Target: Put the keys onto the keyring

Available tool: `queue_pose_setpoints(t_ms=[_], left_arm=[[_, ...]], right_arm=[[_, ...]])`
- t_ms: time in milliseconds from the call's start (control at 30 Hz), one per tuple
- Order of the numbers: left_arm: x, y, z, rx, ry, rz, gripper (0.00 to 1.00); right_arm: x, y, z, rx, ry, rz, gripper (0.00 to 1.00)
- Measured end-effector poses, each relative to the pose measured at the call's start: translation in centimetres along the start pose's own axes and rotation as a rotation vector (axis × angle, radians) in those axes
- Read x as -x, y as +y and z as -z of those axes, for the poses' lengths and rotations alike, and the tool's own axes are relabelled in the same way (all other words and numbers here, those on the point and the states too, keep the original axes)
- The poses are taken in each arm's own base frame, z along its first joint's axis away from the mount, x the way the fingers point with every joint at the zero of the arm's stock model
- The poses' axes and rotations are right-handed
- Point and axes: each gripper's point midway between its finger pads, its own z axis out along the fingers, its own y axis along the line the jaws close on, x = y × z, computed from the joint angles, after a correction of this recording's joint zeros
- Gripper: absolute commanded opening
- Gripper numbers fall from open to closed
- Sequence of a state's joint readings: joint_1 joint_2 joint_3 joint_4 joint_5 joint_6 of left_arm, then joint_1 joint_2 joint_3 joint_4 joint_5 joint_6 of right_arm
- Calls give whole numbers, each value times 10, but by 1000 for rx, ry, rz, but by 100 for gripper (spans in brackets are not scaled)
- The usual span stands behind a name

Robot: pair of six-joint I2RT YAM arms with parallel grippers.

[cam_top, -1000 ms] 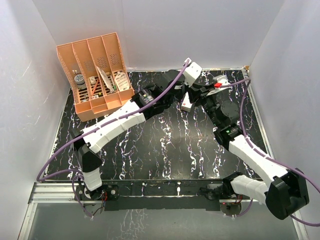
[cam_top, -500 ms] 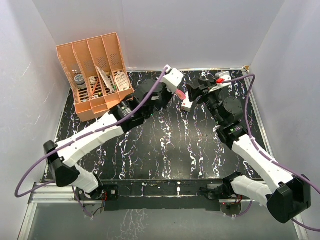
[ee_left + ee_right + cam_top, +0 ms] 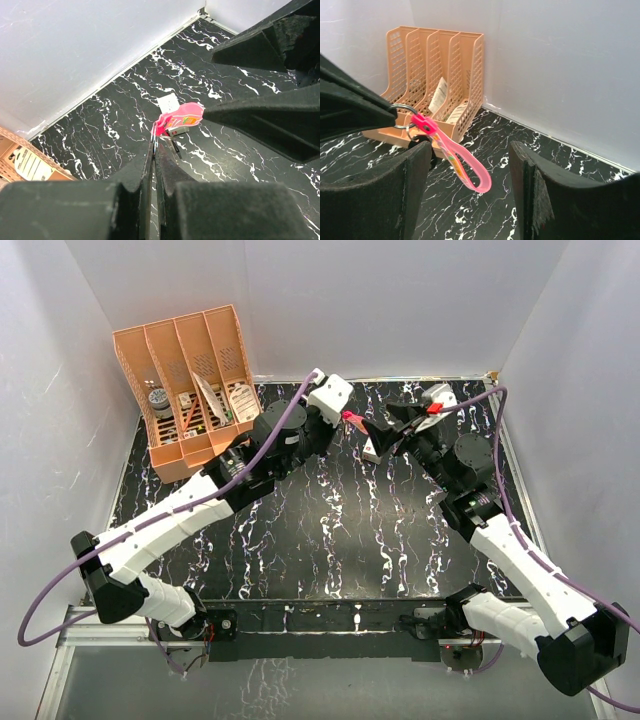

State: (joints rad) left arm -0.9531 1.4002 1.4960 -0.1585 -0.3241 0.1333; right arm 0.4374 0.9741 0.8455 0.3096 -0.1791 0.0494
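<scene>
The keyring (image 3: 352, 420) is a magenta-pink strap with a round metal ring (image 3: 402, 107). My left gripper (image 3: 343, 417) is shut on that ring and holds it in the air over the back of the table. In the left wrist view the jaws (image 3: 154, 145) are pressed together, with the strap (image 3: 179, 117) hanging past their tips. My right gripper (image 3: 385, 430) faces it, open. In its wrist view the strap (image 3: 465, 170) hangs between the right fingers (image 3: 375, 200), touching neither. I cannot pick out the keys. A small dark piece (image 3: 421, 142) hangs under the ring, partly hidden.
A small white rectangular box (image 3: 372, 451) lies on the black marbled table below the keyring, also seen in the left wrist view (image 3: 167, 101). An orange four-slot organizer (image 3: 190, 390) with several items stands at the back left. White walls close in the back and both sides.
My right gripper has opened and let go of the strap. My left arm has swung left and a little to the front, carrying the keyring with it.
</scene>
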Motion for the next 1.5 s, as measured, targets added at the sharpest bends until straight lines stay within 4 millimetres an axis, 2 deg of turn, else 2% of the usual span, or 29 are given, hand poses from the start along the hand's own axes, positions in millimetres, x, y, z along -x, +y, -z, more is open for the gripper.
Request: queue_pose_setpoints(t_ms=[233, 500, 833, 1033, 1233, 1500], left_arm=[[-12, -4, -4, -47, 48, -12, 0], [-25, -7, -8, -108, 96, -10, 0], [-37, 13, -12, -174, 131, 70, 0], [-43, 3, -9, -245, 158, 88, 0], [-42, -7, -8, -304, 166, 100, 0], [-44, -18, -13, -359, 180, 109, 0]], right_arm=[[-6, 15, 2, 97, 24, 32, 61], [-12, 21, 4, 138, 47, 66, 58], [-19, 24, 6, 166, 71, 99, 51], [-22, 27, 4, 188, 79, 93, 48], [-35, 30, -4, 213, 114, 65, 46], [-44, 34, -7, 235, 134, 40, 44]])
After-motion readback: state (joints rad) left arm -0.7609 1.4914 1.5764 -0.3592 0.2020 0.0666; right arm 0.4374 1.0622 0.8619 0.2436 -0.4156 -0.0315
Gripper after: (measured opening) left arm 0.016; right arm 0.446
